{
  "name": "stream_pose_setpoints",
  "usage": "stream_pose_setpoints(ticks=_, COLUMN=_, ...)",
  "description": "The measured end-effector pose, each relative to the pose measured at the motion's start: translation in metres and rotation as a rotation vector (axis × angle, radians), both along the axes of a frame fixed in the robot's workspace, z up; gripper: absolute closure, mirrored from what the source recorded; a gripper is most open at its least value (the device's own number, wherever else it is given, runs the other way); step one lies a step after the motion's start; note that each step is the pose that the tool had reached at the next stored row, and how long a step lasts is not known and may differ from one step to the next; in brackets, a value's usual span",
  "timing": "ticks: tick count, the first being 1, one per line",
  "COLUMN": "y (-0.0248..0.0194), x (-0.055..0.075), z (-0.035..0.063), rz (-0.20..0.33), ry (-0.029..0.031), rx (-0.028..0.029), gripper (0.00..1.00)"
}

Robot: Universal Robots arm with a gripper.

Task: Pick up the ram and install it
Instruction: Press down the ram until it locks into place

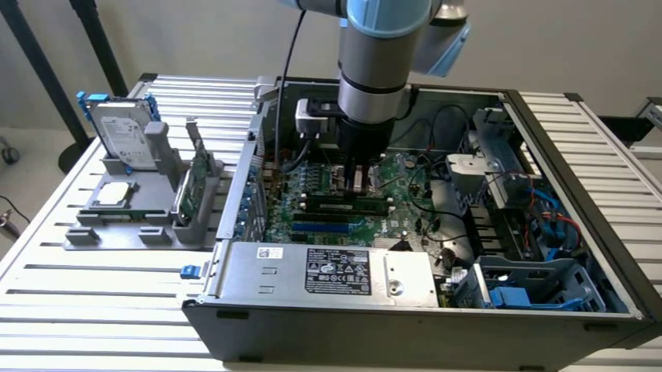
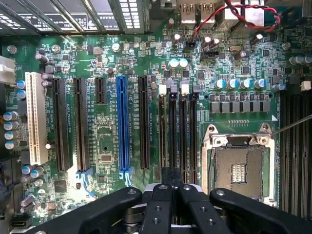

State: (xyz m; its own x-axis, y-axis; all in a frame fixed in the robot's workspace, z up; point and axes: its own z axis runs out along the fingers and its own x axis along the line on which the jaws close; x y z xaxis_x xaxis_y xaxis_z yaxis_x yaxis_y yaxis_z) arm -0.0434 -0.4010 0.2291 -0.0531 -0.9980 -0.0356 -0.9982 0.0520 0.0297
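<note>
The ram (image 1: 197, 183) is a thin green board standing on edge in a memory slot inside the case. My gripper (image 1: 357, 182) hangs inside the open computer case (image 1: 579, 201), right by the ram, low over the motherboard (image 1: 398, 174). In the wrist view the gripper (image 2: 170, 187) is shut, with nothing showing between its black fingers (image 2: 157, 207). Just beyond the fingertips run the long black memory slots (image 2: 177, 126), seen in the exterior view as slots (image 1: 342, 204).
A silver hard drive (image 1: 119, 128) in a blue frame and a square processor chip (image 1: 112, 194) sit in a grey holder on the table. The bare processor socket (image 2: 240, 168) lies beside the slots. A power supply box (image 1: 331, 271), cables and drive cages (image 1: 538, 283) crowd the case.
</note>
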Motion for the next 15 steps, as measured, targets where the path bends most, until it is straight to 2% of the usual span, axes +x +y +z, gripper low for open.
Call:
stream_pose_setpoints(ticks=5, y=0.0000, x=-0.001, z=-0.0014, rz=0.000, ry=-0.0005, rx=0.0004, gripper=0.89)
stream_pose_setpoints(ticks=6, y=0.0002, x=-0.001, z=-0.0001, rz=0.000, ry=-0.0010, rx=0.0021, gripper=0.89)
stream_pose_setpoints(ticks=10, y=-0.0002, x=-0.001, z=0.0166, rz=0.000, ry=-0.0008, rx=0.0017, gripper=0.89)
stream_pose_setpoints(ticks=15, y=-0.0002, x=-0.001, z=0.0195, rz=0.000, ry=-0.0007, rx=0.0017, gripper=0.89)
